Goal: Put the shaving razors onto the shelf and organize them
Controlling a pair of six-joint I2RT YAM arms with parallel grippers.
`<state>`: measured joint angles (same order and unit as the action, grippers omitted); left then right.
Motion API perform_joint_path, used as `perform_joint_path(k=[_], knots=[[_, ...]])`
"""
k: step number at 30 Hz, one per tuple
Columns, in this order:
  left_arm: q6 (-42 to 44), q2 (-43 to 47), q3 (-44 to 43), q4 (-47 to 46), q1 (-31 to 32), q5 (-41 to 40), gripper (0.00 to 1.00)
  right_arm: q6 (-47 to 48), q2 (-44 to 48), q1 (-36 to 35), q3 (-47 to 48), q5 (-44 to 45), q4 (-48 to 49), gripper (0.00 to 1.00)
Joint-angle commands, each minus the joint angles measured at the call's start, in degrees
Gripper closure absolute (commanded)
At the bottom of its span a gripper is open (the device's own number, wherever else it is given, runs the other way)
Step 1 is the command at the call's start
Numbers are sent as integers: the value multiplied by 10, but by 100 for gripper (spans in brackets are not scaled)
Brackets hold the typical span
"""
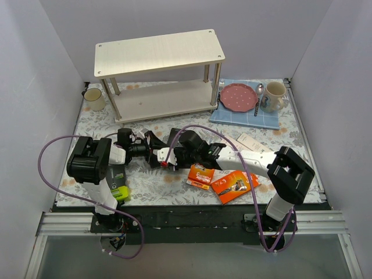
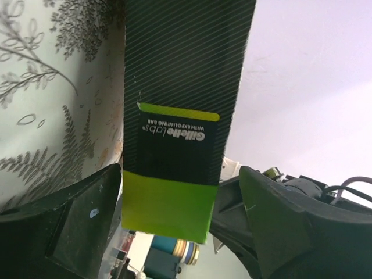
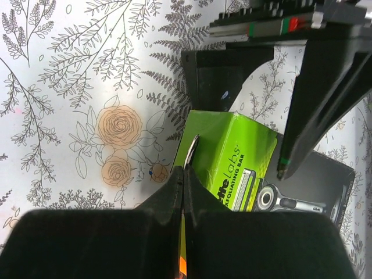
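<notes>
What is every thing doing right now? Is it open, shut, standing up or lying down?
Left gripper: closing on a black-and-green pack.
Right gripper: shut, fingers pressed together.
Shelf: standing upright, no packs on it.
Second black-and-green pack: lying by the left arm's base.
Orange packs: lying flat, side by side.
White box: lying flat.
Mugs: standing upright.

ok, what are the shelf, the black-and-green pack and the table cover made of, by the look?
Shelf boards: pale wood grain, matte, likely laminated board.
Legs: thin pale matte posts, probably wood.
Black-and-lime pack: printed cardboard judging by its folded edges, slight sheen.
Table cover: floral print, smooth and flat; vinyl or paper, can't tell.
</notes>
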<state>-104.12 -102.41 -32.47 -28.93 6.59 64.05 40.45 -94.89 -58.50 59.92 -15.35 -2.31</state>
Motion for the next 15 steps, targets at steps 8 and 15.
perform_joint_path(k=[8,15], knots=[[-6,14,-13,-46,24,25,52,2,1,0,51,-49,-1,99],[24,111,7,-62,11,34,66,-71,49,36,91,-4,-62,55]])
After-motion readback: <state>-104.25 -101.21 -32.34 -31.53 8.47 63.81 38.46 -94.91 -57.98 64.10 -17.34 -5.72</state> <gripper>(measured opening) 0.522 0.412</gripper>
